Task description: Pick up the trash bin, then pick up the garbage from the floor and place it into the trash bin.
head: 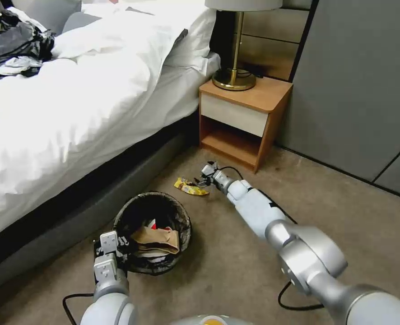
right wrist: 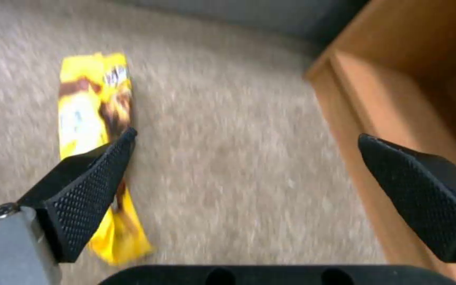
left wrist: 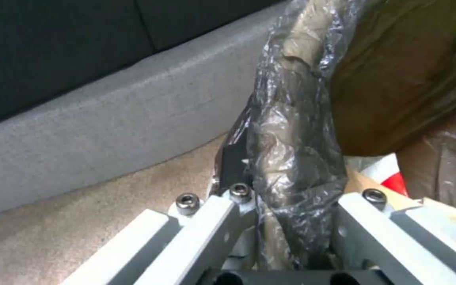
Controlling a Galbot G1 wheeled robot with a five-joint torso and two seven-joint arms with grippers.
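Right wrist view: open right end effector (right wrist: 249, 174) above yellow wrapper (right wrist: 93, 130).

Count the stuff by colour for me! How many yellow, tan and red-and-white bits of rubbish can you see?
Yellow: 1, the wrapper on the carpet.
Tan: 1, the paper in the bin.
Red-and-white: 1, a scrap in the bin.
Total: 3.

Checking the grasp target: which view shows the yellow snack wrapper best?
The right wrist view: the yellow snack wrapper lies flat on the carpet, large, partly behind one finger of the open right gripper. The head view shows it small beside that gripper.
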